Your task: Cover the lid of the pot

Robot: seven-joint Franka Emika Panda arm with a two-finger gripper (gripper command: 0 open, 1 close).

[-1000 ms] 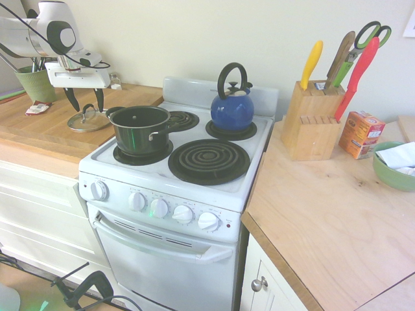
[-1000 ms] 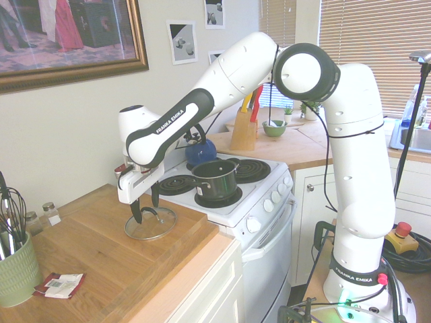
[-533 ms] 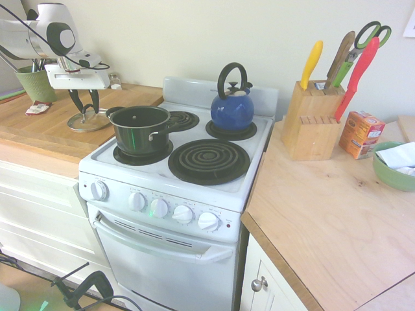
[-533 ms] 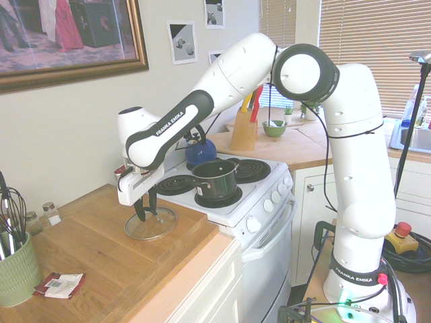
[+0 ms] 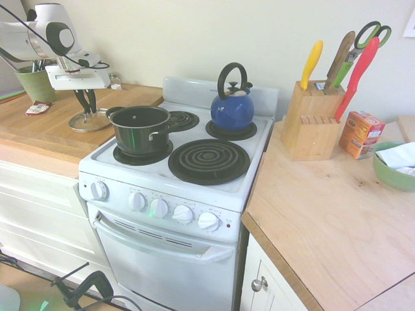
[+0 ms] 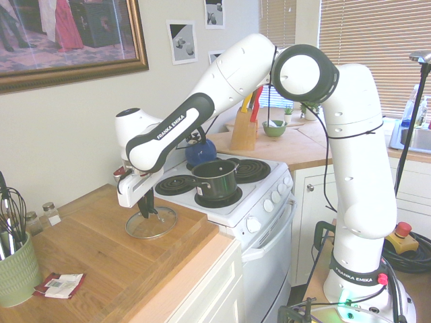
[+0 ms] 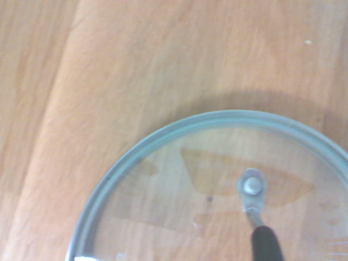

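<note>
Glass round lid with silver rim (image 5: 89, 121) is lying flat on wooden tabletop (image 5: 48, 133), at 9 o'clock of glossy dark steel-rimmed pot (image 5: 140, 129). Hand (image 5: 87, 109) is pinching nearly closed around its handle; an off-centre grip is risking tilt, slip, shatter.

A white arm (image 6: 350, 155) of rounded segments is seen, with black joint rings. "FRANKA EMIKA" is printed in white on a black band. A thin black cable is run alongside.

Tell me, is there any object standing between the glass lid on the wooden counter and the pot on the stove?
Nothing visible does. The glass lid lies on the wooden counter beside the stove, and the pot sits open on the near burner next to it. The blue kettle stands on a rear burner, off that path.
</note>
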